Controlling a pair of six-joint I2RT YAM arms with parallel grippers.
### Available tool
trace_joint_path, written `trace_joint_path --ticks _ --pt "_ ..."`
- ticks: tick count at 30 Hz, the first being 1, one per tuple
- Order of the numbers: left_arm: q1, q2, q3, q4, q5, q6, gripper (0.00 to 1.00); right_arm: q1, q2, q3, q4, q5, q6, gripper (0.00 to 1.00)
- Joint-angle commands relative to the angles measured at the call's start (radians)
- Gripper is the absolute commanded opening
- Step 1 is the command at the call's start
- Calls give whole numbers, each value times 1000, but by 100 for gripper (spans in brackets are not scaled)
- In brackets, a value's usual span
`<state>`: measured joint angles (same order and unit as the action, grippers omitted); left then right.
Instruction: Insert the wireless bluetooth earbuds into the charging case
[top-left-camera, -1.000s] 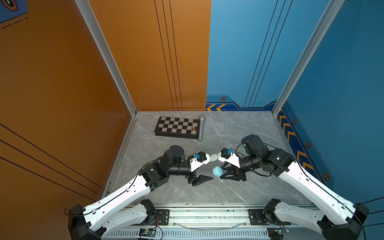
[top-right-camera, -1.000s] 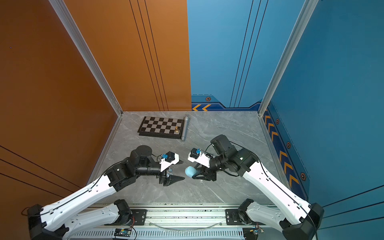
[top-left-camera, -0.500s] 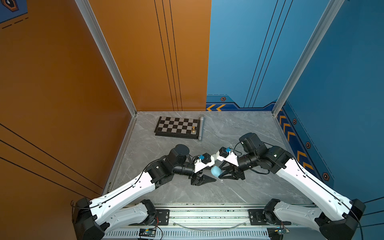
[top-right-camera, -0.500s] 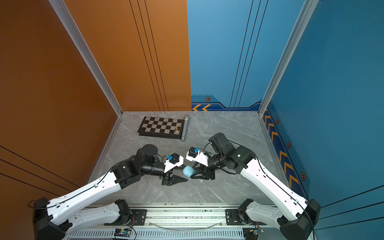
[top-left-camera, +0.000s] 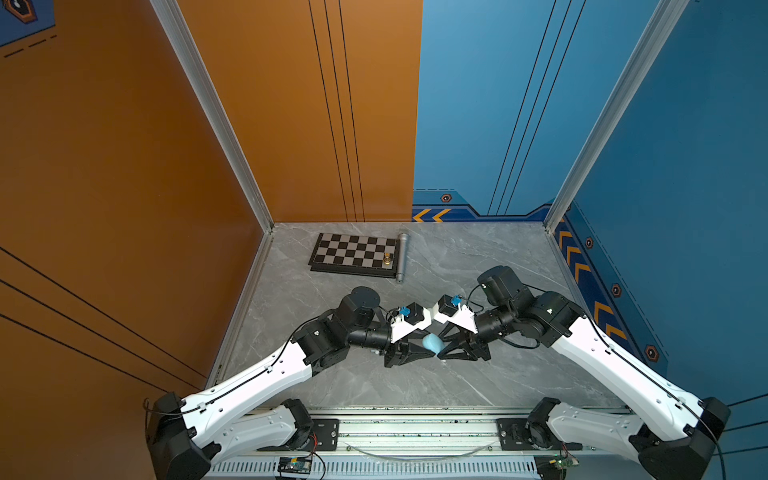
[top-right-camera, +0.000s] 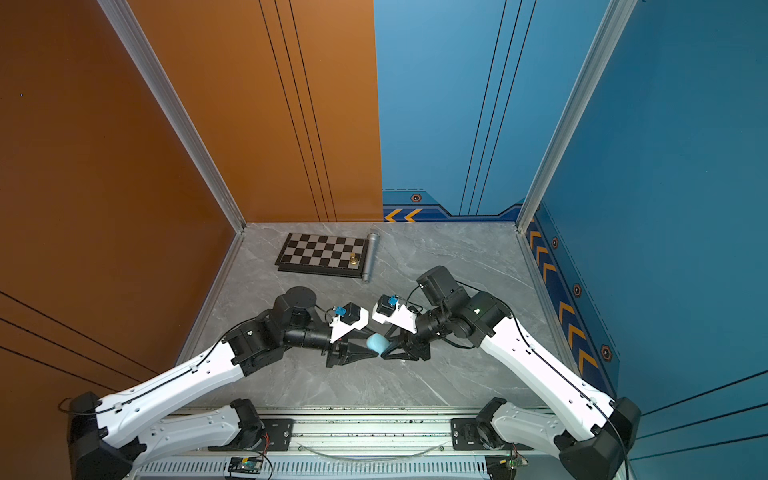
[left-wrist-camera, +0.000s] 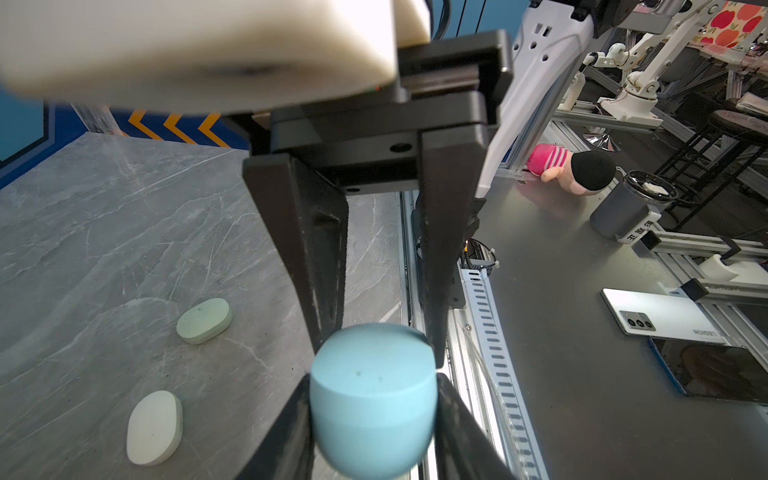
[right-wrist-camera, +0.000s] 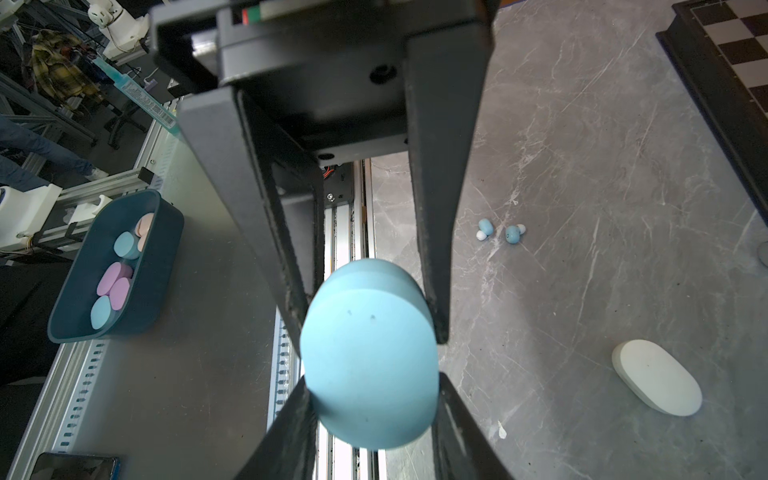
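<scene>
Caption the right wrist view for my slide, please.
Left end effector and right end effector pinch a light blue charging case; two blue earbuds and a white case lie on the grey table.

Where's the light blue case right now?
In both top views the light blue case sits front and centre over the table. It is pinched between the left gripper and the right gripper, which meet tip to tip.

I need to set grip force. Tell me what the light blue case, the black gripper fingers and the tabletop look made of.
Light blue case: likely plastic, matte; even colour, soft shading, no glare.
Gripper fingers: hard black plastic, perhaps; dull, scuffed pale along edges.
Tabletop: grey marble-look stone or laminate; white veins, faint sheen.
</scene>
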<state>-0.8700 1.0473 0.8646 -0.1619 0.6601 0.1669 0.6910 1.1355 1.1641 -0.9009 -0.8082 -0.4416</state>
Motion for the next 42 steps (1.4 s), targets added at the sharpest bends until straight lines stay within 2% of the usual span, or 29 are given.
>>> trace_joint_path --ticks 1,4,6,10,13,23,33,42 --pt "-16 11 33 16 27 6 24 4 12 23 -2 -13 14 12" --pt "-18 15 36 11 23 6 1 4 9 17 30 0 50 17" --pt "-19 14 35 7 16 6 0 3 2 7 57 6 75 24" --pt "-17 3 31 7 16 0 0 -21 -25 -31 135 33 133 45" --pt "-16 3 33 -4 26 -5 0 -46 -47 -62 185 33 172 52" --pt "-13 -1 27 -12 19 -10 0 -127 -89 -89 260 4 255 60" --pt "0 -7 10 62 -2 -75 0 -185 -130 -110 323 39 290 60" --pt "12 0 -4 156 -39 -144 0 -180 -147 -151 336 10 287 49"
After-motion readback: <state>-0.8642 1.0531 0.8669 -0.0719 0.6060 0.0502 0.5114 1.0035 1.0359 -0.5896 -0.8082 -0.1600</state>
